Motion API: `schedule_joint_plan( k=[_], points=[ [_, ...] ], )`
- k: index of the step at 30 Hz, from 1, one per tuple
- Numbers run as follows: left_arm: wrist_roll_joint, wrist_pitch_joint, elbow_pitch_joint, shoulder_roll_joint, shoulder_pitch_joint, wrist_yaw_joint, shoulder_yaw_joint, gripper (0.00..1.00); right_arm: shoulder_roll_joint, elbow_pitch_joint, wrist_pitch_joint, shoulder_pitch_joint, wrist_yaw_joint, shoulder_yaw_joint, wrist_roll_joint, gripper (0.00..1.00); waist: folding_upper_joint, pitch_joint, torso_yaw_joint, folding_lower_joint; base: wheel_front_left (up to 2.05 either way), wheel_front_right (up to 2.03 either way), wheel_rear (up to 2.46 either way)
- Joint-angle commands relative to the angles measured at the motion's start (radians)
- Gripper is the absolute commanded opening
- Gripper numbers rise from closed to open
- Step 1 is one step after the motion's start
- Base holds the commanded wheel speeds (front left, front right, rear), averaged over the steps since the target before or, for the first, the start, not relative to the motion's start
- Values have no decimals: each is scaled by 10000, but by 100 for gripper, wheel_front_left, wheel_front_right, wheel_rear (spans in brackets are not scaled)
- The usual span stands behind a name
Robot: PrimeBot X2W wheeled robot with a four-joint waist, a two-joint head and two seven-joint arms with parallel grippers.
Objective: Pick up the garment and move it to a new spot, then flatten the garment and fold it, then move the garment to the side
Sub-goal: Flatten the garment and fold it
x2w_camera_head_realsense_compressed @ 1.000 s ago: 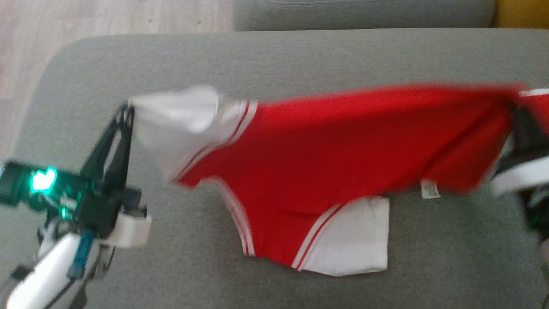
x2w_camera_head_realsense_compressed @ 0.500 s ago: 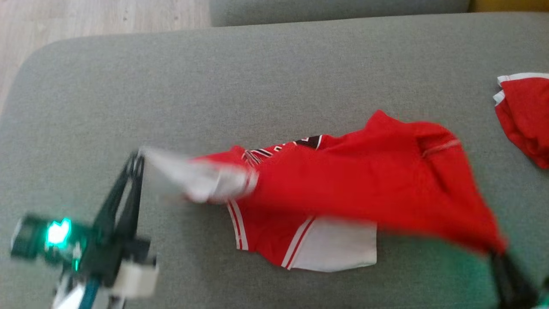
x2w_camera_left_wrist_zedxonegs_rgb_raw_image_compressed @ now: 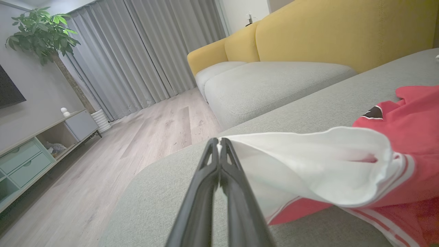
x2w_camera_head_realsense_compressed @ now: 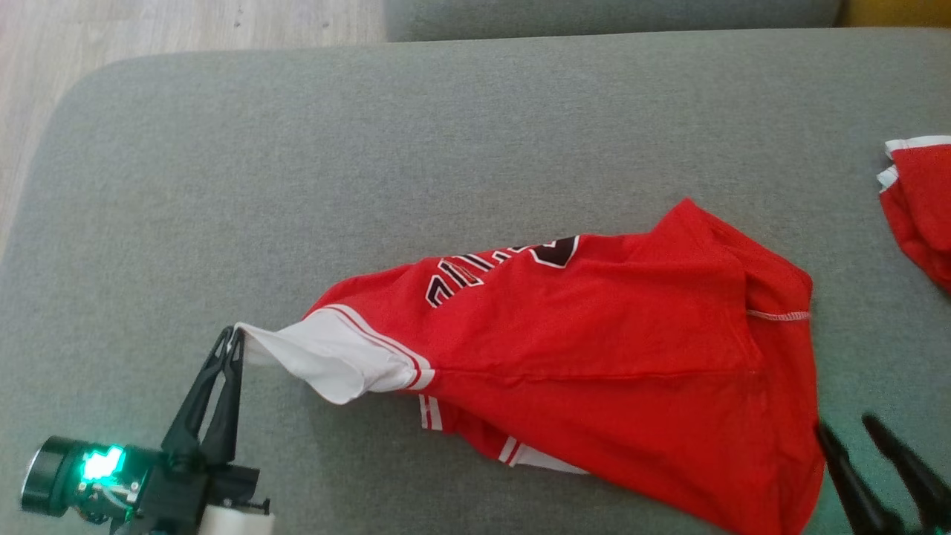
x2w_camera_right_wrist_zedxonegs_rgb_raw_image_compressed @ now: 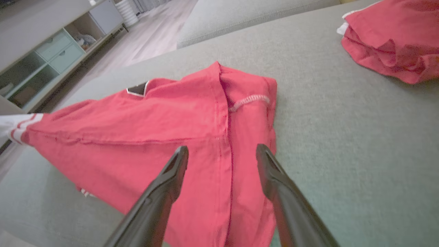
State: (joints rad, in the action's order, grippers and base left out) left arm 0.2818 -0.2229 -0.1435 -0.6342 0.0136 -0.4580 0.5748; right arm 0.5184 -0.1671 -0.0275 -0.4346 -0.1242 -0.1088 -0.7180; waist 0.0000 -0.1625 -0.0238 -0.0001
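Item, left tool (x2w_camera_head_realsense_compressed: 232, 338): fingers pressed together, clamped on the very edge of the white sleeve (x2w_camera_head_realsense_compressed: 327, 360), which is held a little up off the grey cushion (x2w_camera_head_realsense_compressed: 371, 148). Risk: thin bite at the hem, so a sideways tug prob. slips it out, or drags the whole shirt into a heap since the other end is free. Right tool (x2w_camera_head_realsense_compressed: 845, 425): fingers apart, nothing held, poised over the lower right hem; can't tell if the tips touch cloth. Garment (x2w_camera_head_realsense_compressed: 594, 349): red tee w/ white sleeves, mid-cushion, doubled over itself, lettering half hidden, far from flat. Risk: right tool closing here may catch two layers at the seam & lock the crease in when spread. Also a 2nd red garment (x2w_camera_head_realsense_compressed: 921, 208) at far right, well apart; a wide pull that way could run into it.
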Motion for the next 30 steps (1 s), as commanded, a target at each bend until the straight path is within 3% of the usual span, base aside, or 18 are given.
schedule_joint_plan(
  k=[1, 8, 15, 17, 19, 20, 21, 22, 30],
  points=[
    [29, -113, -248, -285, 376, -71, -540, 0, 480, -303, 38, 622, -65, -158, -272, 100, 0, -32, -57, 1, 0, 0, 0],
    [-6, -154, -85, -171, 682, 40, -463, 0, 949, 1336, 623, 2469, -65, -1547, -1022, 100, 0, -190, -424, 1, 0, 0, 0],
    [-59, -153, 0, -73, 941, 132, -333, 0, 878, 2838, 698, 3662, -65, -2804, -1401, 100, 0, -243, -636, 1, 0, 0, 0],
    [-66, -155, 12, -50, 999, 153, -306, 0, 890, 3044, 581, 3853, -65, -3041, -1520, 82, 0, -261, -662, 1, 0, 0, 0],
    [-64, -161, 26, -36, 1037, 172, -287, 0, 905, 3208, 392, 3994, -65, -3220, -1666, 33, 0, -275, -674, 1, 0, 0, 0],
    [-60, -162, 36, -32, 1048, 177, -280, 0, 925, 3283, 321, 4049, -65, -3317, -1731, 17, 0, -280, -674, 1, 0, 0, 0],
    [-60, -162, 36, -32, 1048, 177, -280, 0, 925, 3283, 321, 4049, -65, -3317, -1731, 17, 0, -280, -674, 1, 0, 0, 0],
    [-55, -163, 46, -30, 1056, 178, -276, 0, 945, 3349, 250, 4101, -65, -3412, -1795, 1, 0, -281, -671, 1, 0, 0, 0],
    [-37, -175, 75, -88, 1091, 153, -304, 0, 1322, 3323, -491, 4215, -65, -3968, -2359, 0, 0, -46, -621, 1, 0, 0, 0]
  ],
)
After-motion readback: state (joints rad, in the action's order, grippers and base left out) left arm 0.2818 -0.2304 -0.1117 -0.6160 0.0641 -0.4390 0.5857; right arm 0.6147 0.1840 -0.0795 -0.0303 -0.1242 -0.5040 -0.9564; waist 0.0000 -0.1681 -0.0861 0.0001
